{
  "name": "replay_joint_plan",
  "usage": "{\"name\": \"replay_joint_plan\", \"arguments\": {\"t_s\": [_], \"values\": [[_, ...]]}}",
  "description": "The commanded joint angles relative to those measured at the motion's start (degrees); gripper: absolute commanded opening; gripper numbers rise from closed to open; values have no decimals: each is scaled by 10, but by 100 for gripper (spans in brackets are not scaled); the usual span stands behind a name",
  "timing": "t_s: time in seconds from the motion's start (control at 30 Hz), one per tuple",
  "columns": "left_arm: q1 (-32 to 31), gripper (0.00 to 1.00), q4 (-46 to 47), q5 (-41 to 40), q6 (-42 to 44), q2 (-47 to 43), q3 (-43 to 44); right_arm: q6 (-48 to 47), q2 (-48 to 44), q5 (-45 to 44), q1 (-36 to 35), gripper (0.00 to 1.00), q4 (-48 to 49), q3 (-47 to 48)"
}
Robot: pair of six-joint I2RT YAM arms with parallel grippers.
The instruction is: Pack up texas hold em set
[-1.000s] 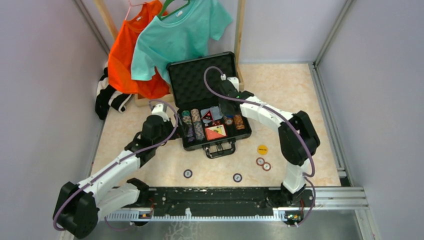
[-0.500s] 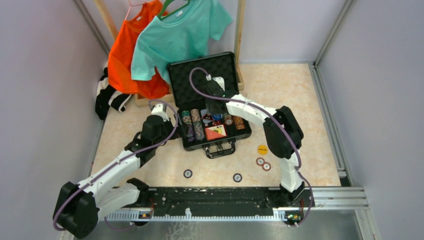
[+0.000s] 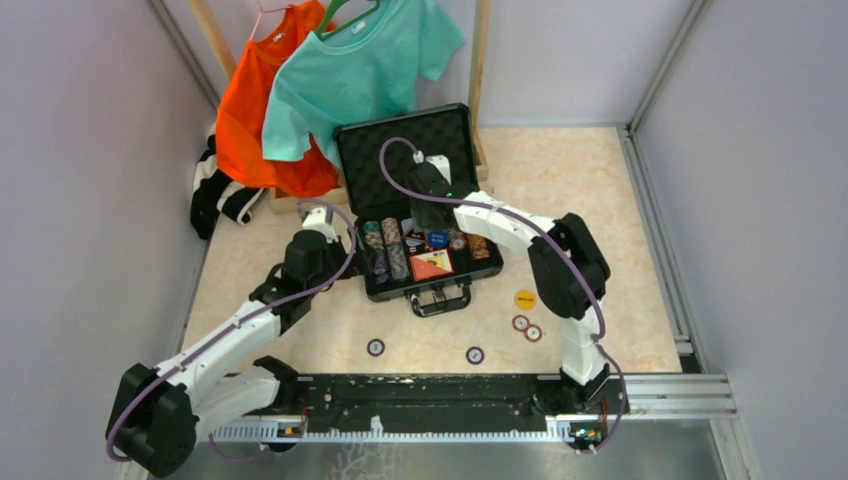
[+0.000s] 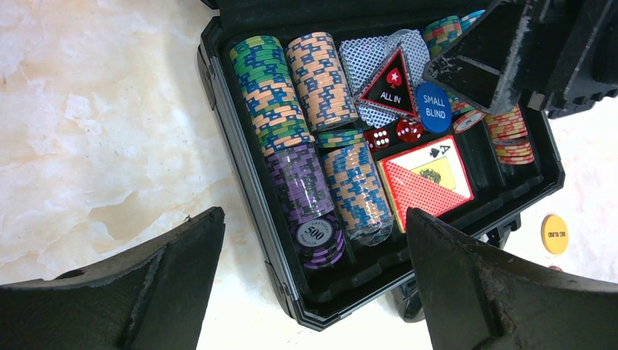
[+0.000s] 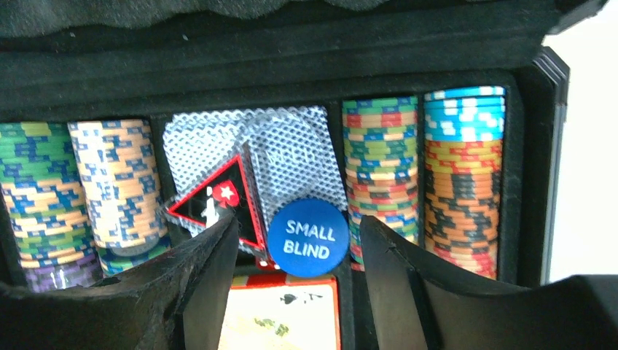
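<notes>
The black briefcase (image 3: 432,288) of the texas hold em set lies open, its foam lid (image 3: 400,155) propped up behind. Rows of poker chips (image 4: 270,87), a red-orange card box (image 4: 426,181), two red dice (image 4: 393,134) and an ALL IN triangle (image 4: 391,85) fill it. My right gripper (image 5: 299,222) hangs open over the middle. The blue SMALL BLIND button (image 5: 307,238) lies between its fingers with a gap on each side. My left gripper (image 4: 313,219) stands wide open above the case's front left corner, holding nothing.
On the table lie a yellow button (image 3: 525,298), two red-and-white chips (image 3: 527,328) and two dark chips (image 3: 375,347) (image 3: 475,355) in front of the case. Orange and teal shirts (image 3: 340,80) hang on a wooden rack behind; walls close both sides.
My right gripper moved left over the case and its jaws widened; the blue button now rests in the case. The left arm has not moved.
</notes>
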State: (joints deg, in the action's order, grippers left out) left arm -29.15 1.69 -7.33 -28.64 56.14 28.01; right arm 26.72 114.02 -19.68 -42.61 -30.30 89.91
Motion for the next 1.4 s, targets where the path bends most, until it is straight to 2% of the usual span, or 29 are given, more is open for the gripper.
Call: {"name": "replay_joint_plan", "arguments": {"t_s": [0.0,0.4,0.6,0.73,0.93,1.13,1.37], "values": [[1,99,10,2,6,1,-4,-23,-88,-27,-17,63,36,-30],[1,99,6,10,-6,0,-4,-21,-313,-17,-39,71,77,-250],[1,99,-12,21,-12,-11,4,48,-395,-91,-35,73,44,-358],[2,99,-6,29,-8,-15,7,80,-427,-75,-13,75,29,-428],[2,98,9,41,-6,11,19,101,-493,-26,67,76,31,-517],[2,98,34,59,-2,44,19,101,-497,0,118,76,48,-565],[2,98,49,70,-1,56,12,105,-476,2,122,77,55,-577]]}}
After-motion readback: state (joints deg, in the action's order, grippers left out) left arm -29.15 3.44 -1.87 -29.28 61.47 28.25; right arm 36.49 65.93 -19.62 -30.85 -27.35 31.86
